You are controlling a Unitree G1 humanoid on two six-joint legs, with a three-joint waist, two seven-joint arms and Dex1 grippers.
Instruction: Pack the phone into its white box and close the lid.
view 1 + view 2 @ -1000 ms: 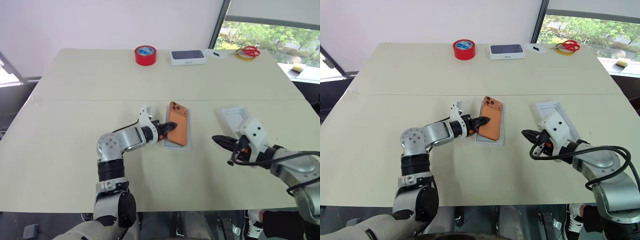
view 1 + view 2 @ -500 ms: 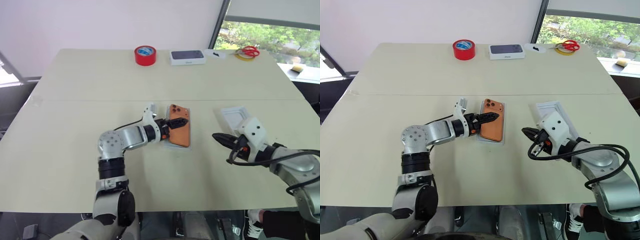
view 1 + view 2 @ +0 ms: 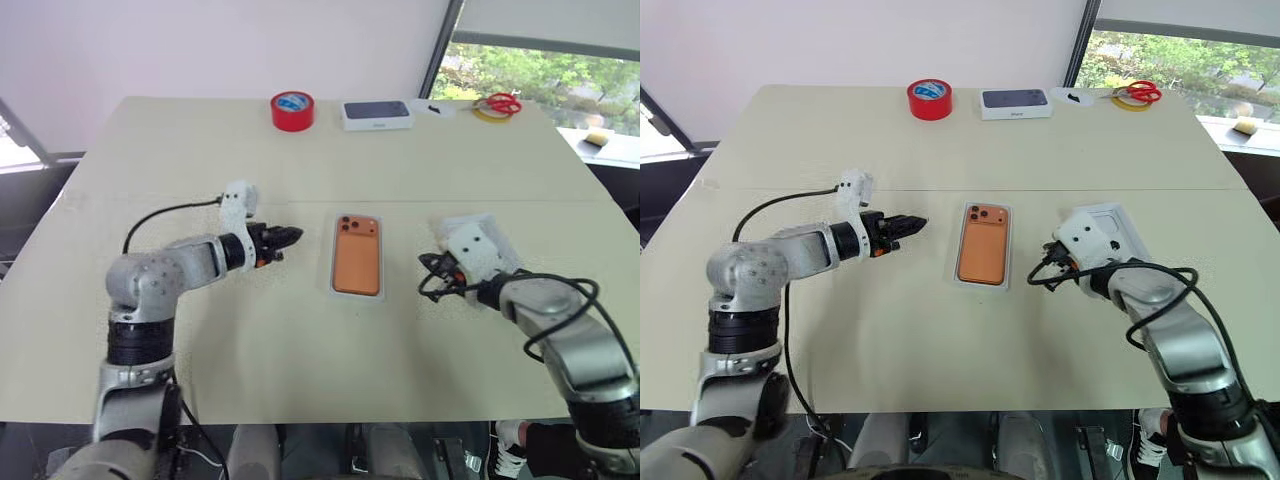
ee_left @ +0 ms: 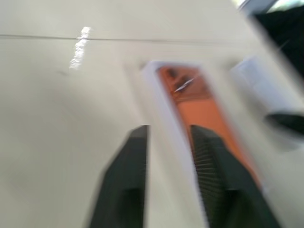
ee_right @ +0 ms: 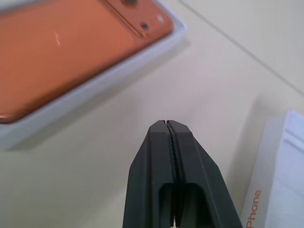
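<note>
The orange phone [image 3: 358,258] lies flat, back up, inside the white box [image 3: 381,262] at the table's middle. To the left of the box, apart from it, my left gripper [image 3: 287,237] points at it, its fingers [image 4: 135,156] drawn close with nothing between them. My right gripper [image 3: 426,264] is shut and empty, low over the table between the box and the lid [image 3: 1120,222]. The lid rests on the table right of the box, partly hidden behind my right wrist. Orange lettering runs along the lid's side wall [image 5: 285,175].
At the table's [image 3: 200,150] far edge sit a red tape roll [image 3: 291,110], a closed white box with a dark phone picture [image 3: 376,114], and red scissors on a yellow ring [image 3: 497,104]. A seam crosses the table behind the box.
My left gripper opened, let go of the phone and drew back left, closing again. The phone, propped on the box's edge before, now lies flat inside. My right gripper moved forward beside the lid.
</note>
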